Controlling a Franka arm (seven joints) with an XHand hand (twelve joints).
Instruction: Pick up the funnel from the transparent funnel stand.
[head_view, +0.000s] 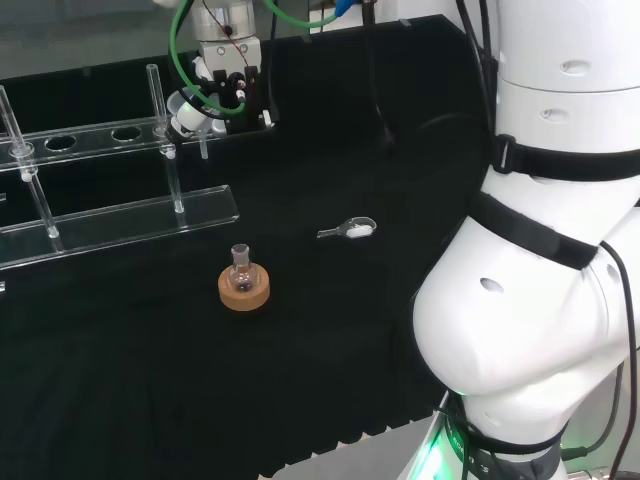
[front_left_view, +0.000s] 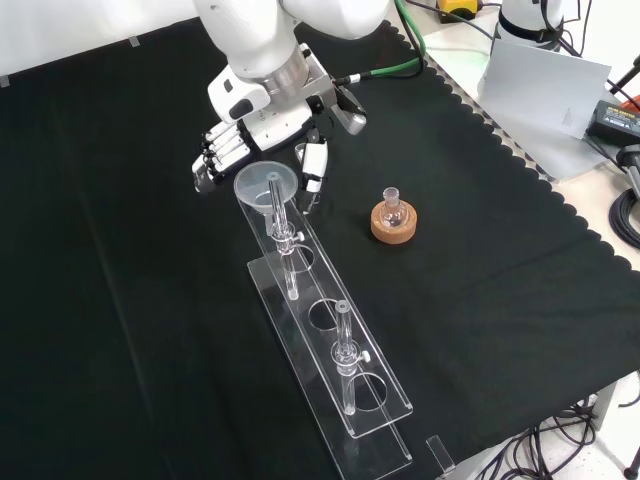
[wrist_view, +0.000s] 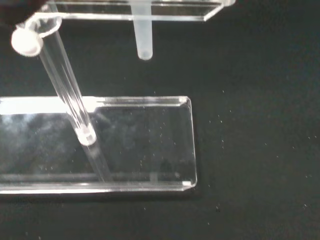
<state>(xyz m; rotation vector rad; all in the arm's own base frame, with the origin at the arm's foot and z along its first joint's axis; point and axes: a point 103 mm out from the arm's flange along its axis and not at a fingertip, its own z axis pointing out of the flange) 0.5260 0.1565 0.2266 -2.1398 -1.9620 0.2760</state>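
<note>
One funnel (front_left_view: 266, 184) sits in the end hole of the clear stand (front_left_view: 330, 340), near the desk's far edge in the front view. Robot hand (front_left_view: 262, 135) is right behind it, fingers (front_left_view: 222, 150) curled to one side, thumb to the other, nothing pinched yet. Risk here: close off-centre or lift at a tilt and the spout (wrist_view: 143, 35) snags, dragging the stand toward that little flask (front_left_view: 392, 207) on its cork ring (front_left_view: 392, 225).

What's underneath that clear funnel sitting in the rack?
The funnel's stem passes down through a hole in the stand's upper shelf and ends in the air above the clear base plate, touching nothing. Beneath that plate is black cloth. The hand blocks the funnel's far side.
</note>
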